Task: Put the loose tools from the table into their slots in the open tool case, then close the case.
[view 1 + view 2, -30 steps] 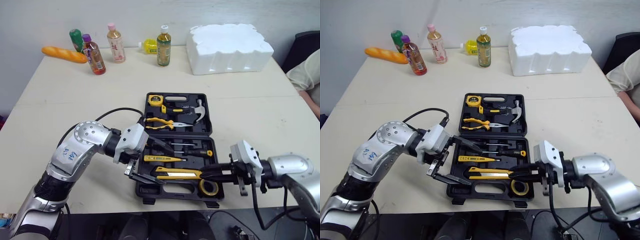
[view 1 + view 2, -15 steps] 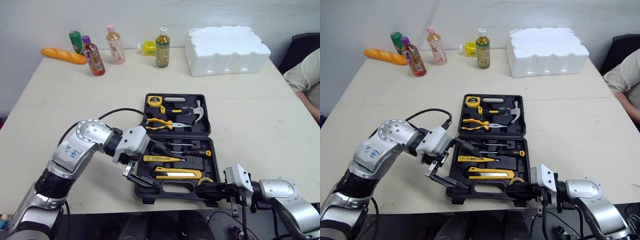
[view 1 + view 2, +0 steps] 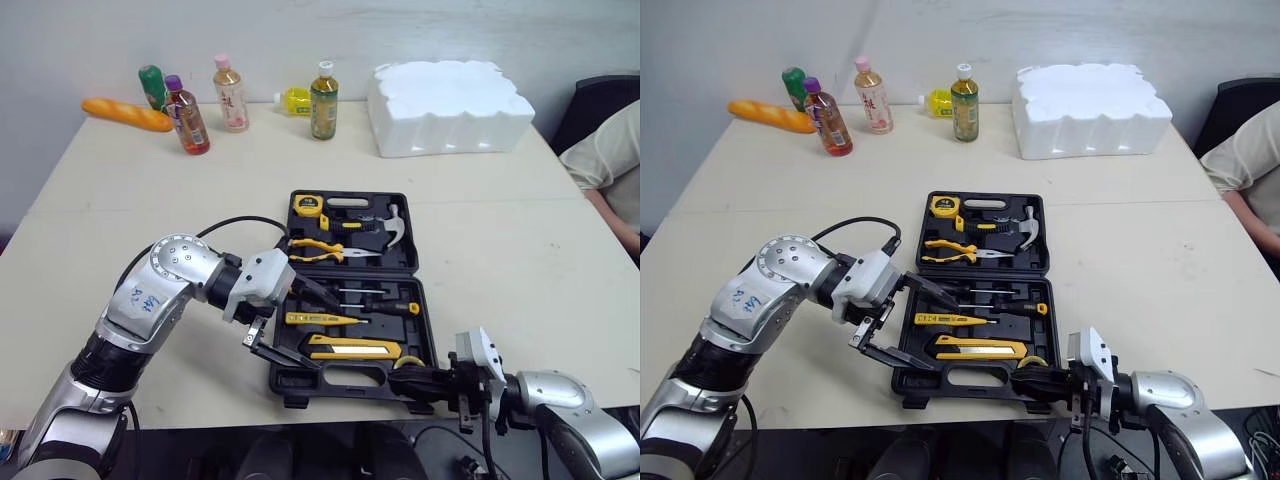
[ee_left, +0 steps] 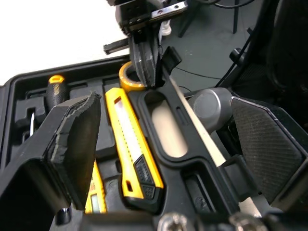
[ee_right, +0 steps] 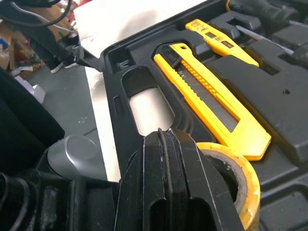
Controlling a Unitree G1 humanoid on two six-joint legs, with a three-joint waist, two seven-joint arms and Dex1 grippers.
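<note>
The black tool case [image 3: 414,250] lies open on the table with its handle side toward me. In it are a tape measure [image 3: 308,205], a hammer [image 3: 390,222], pliers [image 3: 320,247], a screwdriver [image 3: 385,308], a yellow tester [image 3: 320,320], a yellow utility knife [image 3: 355,348] and a yellow tape roll [image 3: 410,362]. My left gripper [image 3: 325,333] is open over the case's near left corner, its fingers straddling the knife's end. My right gripper [image 3: 405,378] is shut at the case's front rim, just beside the tape roll [image 5: 240,192].
Several bottles [image 3: 230,92] and a bread loaf [image 3: 128,112] stand along the table's far left edge. A white foam block [image 3: 448,105] sits at the far right. A person's sleeve [image 3: 600,160] shows at the right edge. A black cable [image 3: 235,222] loops over my left arm.
My right gripper has pulled back and dropped from over the case's front compartments to its front rim. The left gripper has stayed nearly in place.
</note>
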